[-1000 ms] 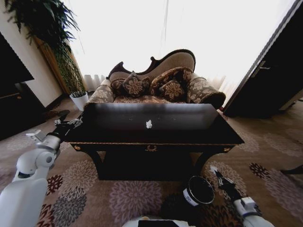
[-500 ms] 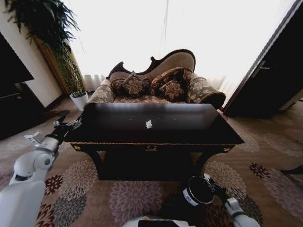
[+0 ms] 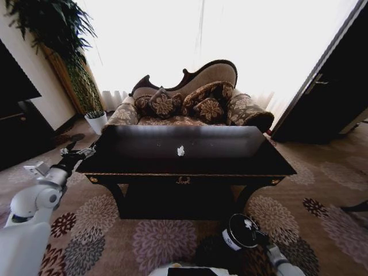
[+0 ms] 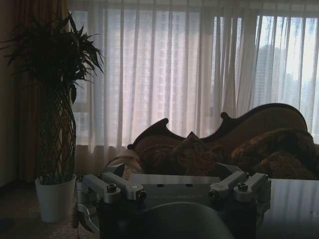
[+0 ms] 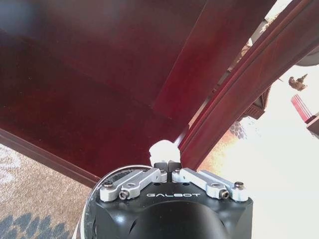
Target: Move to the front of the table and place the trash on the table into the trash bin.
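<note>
Right pincer (image 3: pixel 251 225) clenched on a paper ball (image 5: pixel 164 150), has swung in over the bin (image 3: pixel 241 232); drop looks imminent. Left pincer (image 3: pixel 77 153) idle off the tabletop's (image 3: pixel 230 161) left edge, wide open. One ball (image 3: pixel 180 150) left on top.

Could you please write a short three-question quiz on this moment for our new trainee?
1. True or false: the right gripper is shut on a white paper ball above the trash bin.
2. How many paper balls lie on the table top? A) none B) one C) three
3. Fill in: the left gripper hovers off the table's ___ end, beside its corner.

Key
1. True: the head view shows the held ball over the bin's open mouth.
2. B: one small paper ball on the table, near the middle.
3. Left.
</note>
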You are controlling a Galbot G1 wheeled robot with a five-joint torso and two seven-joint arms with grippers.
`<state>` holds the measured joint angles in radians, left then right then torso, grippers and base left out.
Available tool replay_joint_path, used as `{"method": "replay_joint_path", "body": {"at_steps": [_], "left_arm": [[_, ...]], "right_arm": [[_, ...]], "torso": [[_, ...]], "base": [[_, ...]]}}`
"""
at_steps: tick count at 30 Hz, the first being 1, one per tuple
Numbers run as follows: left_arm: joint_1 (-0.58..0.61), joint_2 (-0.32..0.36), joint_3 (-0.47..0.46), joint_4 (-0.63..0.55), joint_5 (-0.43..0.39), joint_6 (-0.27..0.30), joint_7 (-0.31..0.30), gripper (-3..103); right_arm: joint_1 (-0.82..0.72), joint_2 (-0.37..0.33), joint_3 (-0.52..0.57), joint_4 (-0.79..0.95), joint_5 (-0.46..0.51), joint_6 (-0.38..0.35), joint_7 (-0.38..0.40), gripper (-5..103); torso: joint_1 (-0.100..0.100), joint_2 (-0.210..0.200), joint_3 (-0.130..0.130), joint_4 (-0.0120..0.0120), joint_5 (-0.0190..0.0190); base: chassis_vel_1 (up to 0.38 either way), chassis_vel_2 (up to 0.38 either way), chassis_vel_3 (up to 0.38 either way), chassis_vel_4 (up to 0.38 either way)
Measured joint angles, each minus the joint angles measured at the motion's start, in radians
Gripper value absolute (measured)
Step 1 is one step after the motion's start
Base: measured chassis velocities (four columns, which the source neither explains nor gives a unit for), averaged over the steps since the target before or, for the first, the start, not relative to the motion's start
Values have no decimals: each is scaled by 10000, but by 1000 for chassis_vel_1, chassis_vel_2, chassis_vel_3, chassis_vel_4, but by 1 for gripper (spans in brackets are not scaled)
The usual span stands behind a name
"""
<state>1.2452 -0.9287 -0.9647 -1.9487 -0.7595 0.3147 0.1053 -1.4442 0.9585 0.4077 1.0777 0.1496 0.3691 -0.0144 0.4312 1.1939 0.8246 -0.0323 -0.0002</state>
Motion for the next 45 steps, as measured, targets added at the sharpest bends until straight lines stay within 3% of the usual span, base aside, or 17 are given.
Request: {"method": "replay_joint_path", "body": {"at_steps": [9,10,12,14,18,21,34,45], "left_arm": [[-24,7,-2,-37,-24,20,-7,100],[-23,13,-3,-40,-27,20,-8,100],[-18,37,-18,-45,-40,23,-9,100],[-18,42,-21,-45,-43,23,-9,100],[-21,45,-23,-61,-48,25,-13,100],[-15,39,-23,-71,-49,26,-14,100],[70,58,-117,-155,-85,29,-16,100],[127,78,-185,-222,-134,29,-16,100]], "right_arm": [[-115,-28,-122,172,19,-37,70,0],[-134,-31,-123,185,21,-38,70,10],[-198,-30,-121,273,31,-46,74,21],[-215,-29,-115,308,35,-48,78,21],[-313,-26,-55,490,51,-59,122,43],[-349,-27,-23,534,56,-60,128,48],[-795,-28,544,1371,333,-30,130,99],[-1209,-175,1842,3170,1419,53,71,100]], "torso": [[0,0,0,-1,0],[0,0,0,-1,0],[0,0,0,-1,1],[0,0,0,-1,1],[0,0,0,0,0],[0,0,0,0,1],[-1,0,0,-2,1],[0,0,0,1,0]], "base": [[0,0,0,0],[0,0,0,0],[0,0,0,0],[0,0,0,0],[0,0,0,0],[0,0,0,0],[0,0,0,0],[0,0,0,0]]}}
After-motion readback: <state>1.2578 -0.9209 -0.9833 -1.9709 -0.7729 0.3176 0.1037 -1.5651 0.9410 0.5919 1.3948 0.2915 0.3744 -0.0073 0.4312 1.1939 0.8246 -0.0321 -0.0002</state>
